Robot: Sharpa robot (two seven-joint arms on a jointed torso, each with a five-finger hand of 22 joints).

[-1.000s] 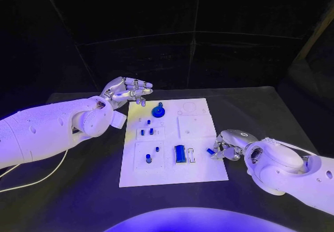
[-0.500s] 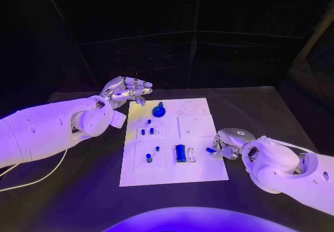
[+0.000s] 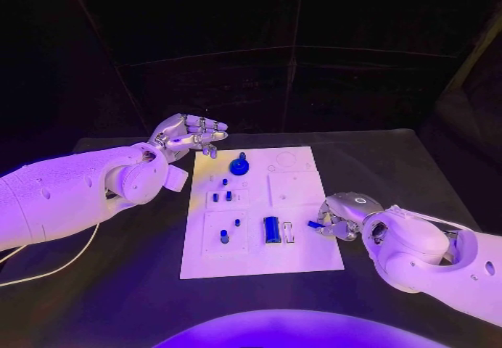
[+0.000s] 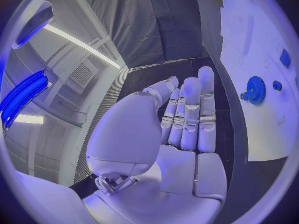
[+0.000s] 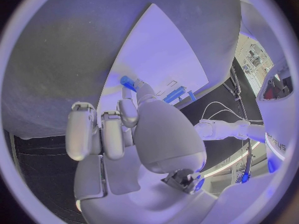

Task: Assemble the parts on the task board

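Parts you see on the board (image 3: 262,250); left to right: your left hand (image 3: 191,135) hovers beyond its far left corner, fingers together, holding nothing. Your right hand (image 3: 340,217) pinches a part (image 3: 315,225) at the right edge.

The right hand (image 5: 134,134) pinches a small blue part (image 5: 127,81) over the task board (image 5: 168,64).

White board (image 3: 298,257) lying flat mid-table; blue gear (image 3: 239,166) sitting at 12 o'clock, long blue part (image 3: 271,230) lying toward 6.
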